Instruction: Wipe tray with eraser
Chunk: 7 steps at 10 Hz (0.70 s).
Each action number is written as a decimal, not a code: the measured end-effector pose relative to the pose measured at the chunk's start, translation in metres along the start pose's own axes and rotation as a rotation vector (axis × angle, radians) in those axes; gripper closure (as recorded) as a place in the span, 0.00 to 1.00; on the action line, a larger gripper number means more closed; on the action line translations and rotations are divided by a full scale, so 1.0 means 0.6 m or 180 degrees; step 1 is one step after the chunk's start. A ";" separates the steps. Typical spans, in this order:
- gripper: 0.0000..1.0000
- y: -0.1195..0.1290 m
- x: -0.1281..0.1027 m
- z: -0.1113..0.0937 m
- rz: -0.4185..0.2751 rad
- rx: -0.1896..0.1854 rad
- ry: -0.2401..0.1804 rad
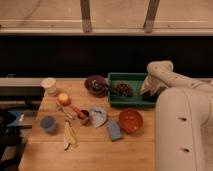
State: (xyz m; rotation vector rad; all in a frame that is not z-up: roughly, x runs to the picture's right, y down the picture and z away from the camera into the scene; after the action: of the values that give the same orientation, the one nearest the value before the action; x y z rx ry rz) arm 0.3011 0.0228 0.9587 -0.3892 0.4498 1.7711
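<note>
Leftmost, a white cup (49,86) and a blue cup (48,123) stood on the wooden surface (95,155), with a banana peel (69,136) next. Farther along lay a blue block (114,130), possibly the eraser, just beside the orange bowl (130,120). Behind them sat the green tray (134,102), a dark clump (123,89) inside it. Over the tray's right end hung the gripper (148,88); it was slightly open, but whether it was pinching anything could not be told. Good wiping would likely need flat, steady pressure on the tray floor, with strokes skirting the clump and staying inside the rim.
</note>
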 end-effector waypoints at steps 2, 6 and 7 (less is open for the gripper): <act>0.89 0.027 -0.013 0.008 -0.0028 -0.0079 0.0012; 0.89 0.094 -0.009 0.010 -0.0170 -0.0450 0.0072; 0.89 0.097 0.000 0.003 -0.0193 -0.0525 0.0075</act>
State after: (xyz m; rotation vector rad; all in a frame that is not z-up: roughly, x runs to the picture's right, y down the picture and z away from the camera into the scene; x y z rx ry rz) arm 0.2443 0.0109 0.9656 -0.5347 0.3062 1.7516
